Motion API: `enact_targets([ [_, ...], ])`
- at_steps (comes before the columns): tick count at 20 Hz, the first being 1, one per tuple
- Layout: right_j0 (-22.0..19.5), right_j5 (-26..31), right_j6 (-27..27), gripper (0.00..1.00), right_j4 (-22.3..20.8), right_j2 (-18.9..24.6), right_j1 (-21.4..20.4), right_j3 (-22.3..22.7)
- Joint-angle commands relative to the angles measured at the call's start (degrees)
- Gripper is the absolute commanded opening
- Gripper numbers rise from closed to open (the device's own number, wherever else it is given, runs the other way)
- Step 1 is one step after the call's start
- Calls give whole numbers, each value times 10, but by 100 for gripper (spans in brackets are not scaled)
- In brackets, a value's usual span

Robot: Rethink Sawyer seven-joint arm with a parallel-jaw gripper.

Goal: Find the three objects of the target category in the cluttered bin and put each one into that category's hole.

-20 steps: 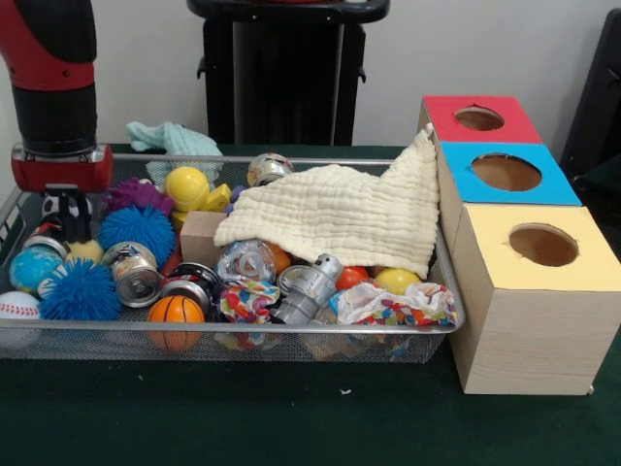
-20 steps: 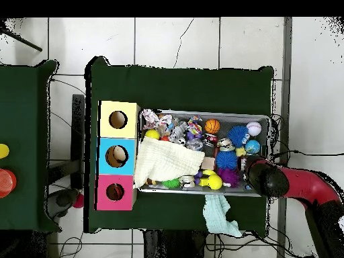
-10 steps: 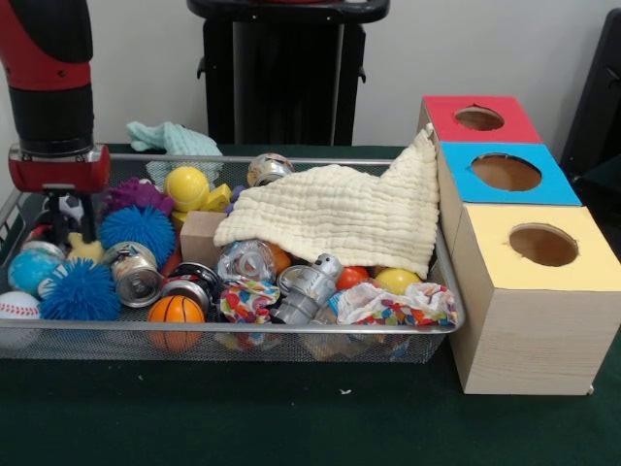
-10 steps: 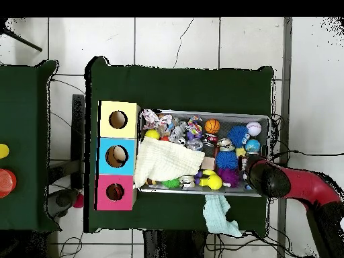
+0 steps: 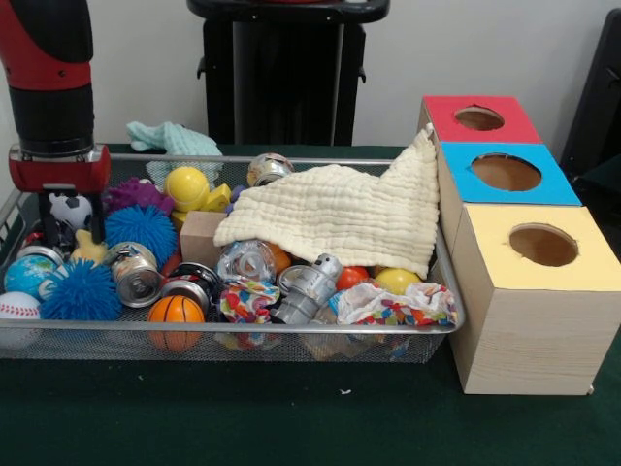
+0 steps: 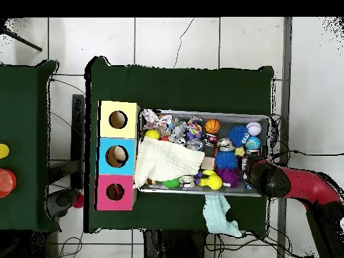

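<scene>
My gripper [image 5: 70, 225] hangs over the left end of the wire bin [image 5: 291, 328], open, with a small black-and-white soccer ball [image 5: 70, 208] seen just under the red wrist. Other balls lie close by: a baseball [image 5: 17, 309], a globe ball [image 5: 23, 274], a basketball [image 5: 176, 311] and two blue spiky balls [image 5: 80, 289]. To the right of the bin stand the red box [image 5: 505, 124], the blue box [image 5: 543, 184] and the yellow box [image 5: 582, 257], each with a round hole on top. In the overhead view the wrist [image 6: 265, 178] hides the fingers.
A cream cloth [image 5: 340, 214] drapes over the bin's right half and leans on the boxes. Cans, a yellow duck [image 5: 87, 249], a purple spiky ball [image 5: 136, 194] and a wooden block [image 5: 199, 238] crowd the bin. A teal cloth [image 5: 170, 138] lies behind it.
The gripper has opened, and the soccer ball now shows more fully between its fingers. The globe ball has rolled a bit to the left.
</scene>
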Motion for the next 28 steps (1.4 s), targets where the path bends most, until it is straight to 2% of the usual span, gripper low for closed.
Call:
enact_targets([
  [1,5,14,-96,100,-32,36,14,-1],
  [12,-6,-28,-50,100,-13,50,27,13],
  [13,-8,-32,-48,0,-12,52,28,14],
  [28,3,-20,-45,0,-12,48,5,27],
])
